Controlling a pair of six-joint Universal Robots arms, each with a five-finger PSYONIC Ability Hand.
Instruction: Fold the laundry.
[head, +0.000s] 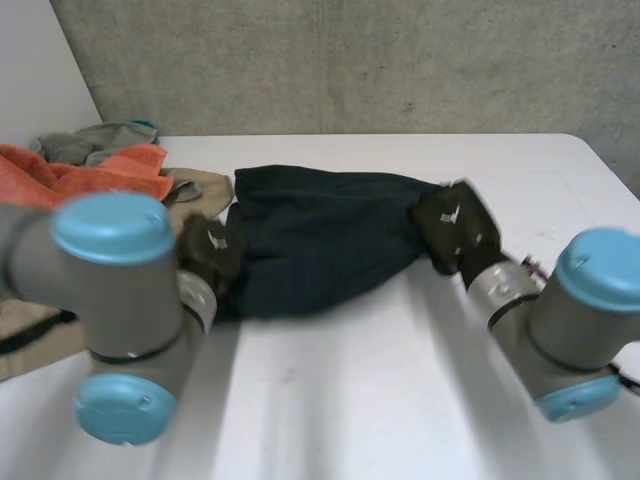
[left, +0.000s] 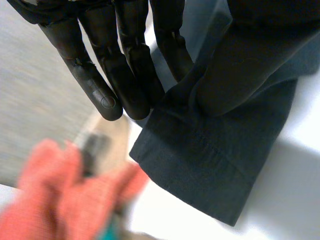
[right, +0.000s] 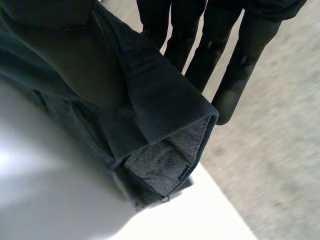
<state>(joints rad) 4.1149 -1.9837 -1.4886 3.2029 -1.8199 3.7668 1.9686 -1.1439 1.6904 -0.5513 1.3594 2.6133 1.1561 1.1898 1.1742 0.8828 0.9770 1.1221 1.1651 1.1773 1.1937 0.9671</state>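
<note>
A dark navy garment (head: 320, 240) hangs stretched between my two hands above the white table (head: 400, 400). My left hand (head: 208, 250) grips its left end. In the left wrist view the cloth (left: 215, 165) runs between the straight fingers (left: 125, 65) and the thumb, which lies on top of the fabric, and a hemmed corner hangs below. My right hand (head: 458, 228) holds the right end. There the garment (right: 150, 100) lies pinched beside the straight fingers (right: 200, 55), and a folded edge shows its grey inner side.
A pile of laundry lies at the table's left: an orange cloth (head: 100, 170) (left: 60, 200), a grey-green piece (head: 95, 140) behind it and a beige one (head: 205, 185) next to the garment. A grey wall stands beyond the table's far edge.
</note>
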